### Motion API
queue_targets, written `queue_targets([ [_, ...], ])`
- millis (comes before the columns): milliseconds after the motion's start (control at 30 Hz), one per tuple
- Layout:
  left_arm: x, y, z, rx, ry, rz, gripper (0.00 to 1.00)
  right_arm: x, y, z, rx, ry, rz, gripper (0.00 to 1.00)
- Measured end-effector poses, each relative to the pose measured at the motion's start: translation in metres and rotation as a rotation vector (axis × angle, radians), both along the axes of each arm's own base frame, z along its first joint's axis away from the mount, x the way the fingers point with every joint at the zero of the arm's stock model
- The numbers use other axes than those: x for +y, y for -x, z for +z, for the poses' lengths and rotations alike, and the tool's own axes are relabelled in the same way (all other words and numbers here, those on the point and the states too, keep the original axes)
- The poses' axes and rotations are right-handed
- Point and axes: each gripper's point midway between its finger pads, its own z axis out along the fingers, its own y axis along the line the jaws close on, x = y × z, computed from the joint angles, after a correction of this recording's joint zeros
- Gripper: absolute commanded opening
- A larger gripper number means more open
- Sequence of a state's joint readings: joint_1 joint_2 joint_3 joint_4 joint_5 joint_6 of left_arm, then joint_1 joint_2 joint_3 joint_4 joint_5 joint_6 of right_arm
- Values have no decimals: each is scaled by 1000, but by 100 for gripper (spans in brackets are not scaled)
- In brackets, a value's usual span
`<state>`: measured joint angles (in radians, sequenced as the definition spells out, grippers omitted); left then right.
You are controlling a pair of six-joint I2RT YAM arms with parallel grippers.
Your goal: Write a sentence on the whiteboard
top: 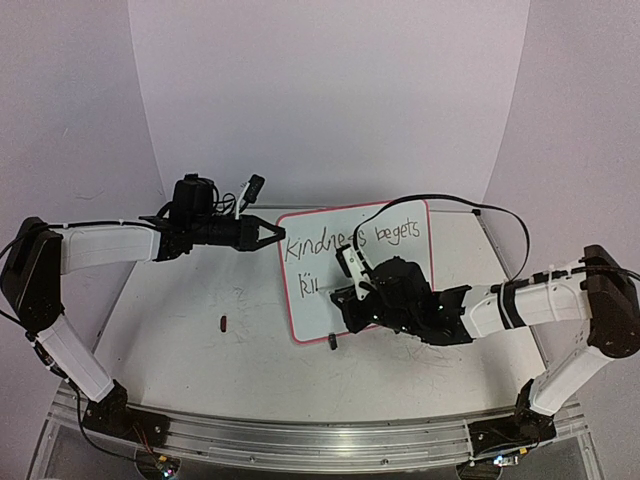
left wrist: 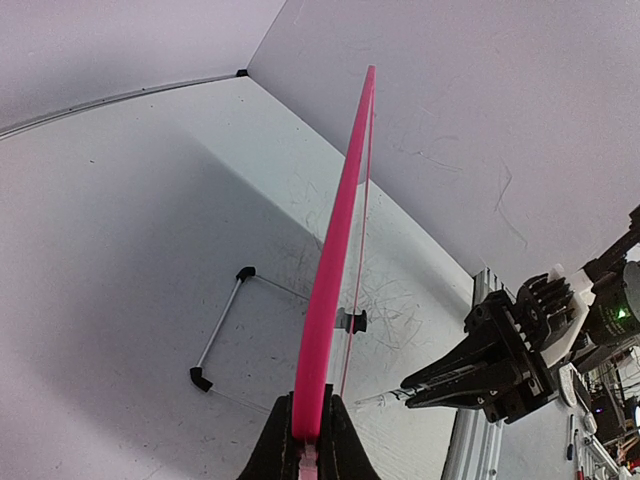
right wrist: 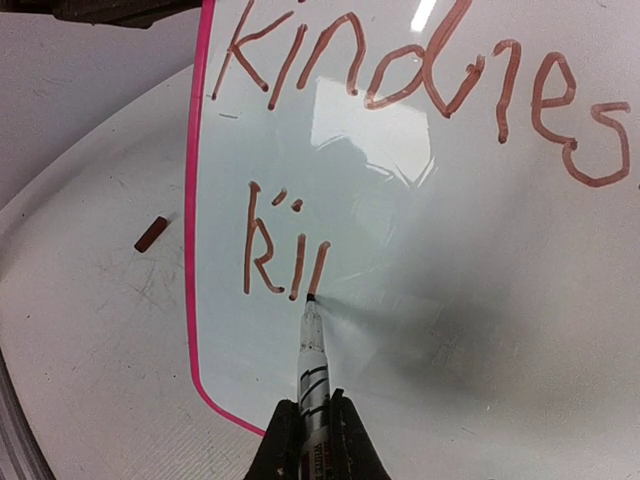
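One pink-framed rectangular whiteboard (top: 312, 320) rests on the white counter (top: 180, 340) — left hand (top: 278, 236) clamping its left edge, right hand (right wrist: 313, 405) gripping one marker (right wrist: 311, 345), tip touching the two-line sentence (top: 310, 246) — one brown cap (top: 223, 322) lies left of the board.

Bright overhead light glares on the whiteboard (right wrist: 430, 230); wrist views look warped.

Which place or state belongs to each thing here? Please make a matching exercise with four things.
Things:
1. marker
2. whiteboard
3. small dark-red cap
4. sentence

Places or states:
A. lies on the table, left of the board
B. edge clamped in the left fingers
C. unfinished, second line just begun
D. held in the right fingers, tip on the board

Pairs: 1-D, 2-B, 3-A, 4-C
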<state>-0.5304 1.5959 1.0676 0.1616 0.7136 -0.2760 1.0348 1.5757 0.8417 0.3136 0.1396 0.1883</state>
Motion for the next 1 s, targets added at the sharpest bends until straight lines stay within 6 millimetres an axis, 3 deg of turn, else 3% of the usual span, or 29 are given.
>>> queue_targets([
  [467, 0, 0, 0, 0, 0, 0, 0, 2, -15, 24, -52, -34, -41, 0],
  [1000, 0, 0, 0, 0, -1, 1, 0, -4, -12, 15, -23, -36, -58, 0],
])
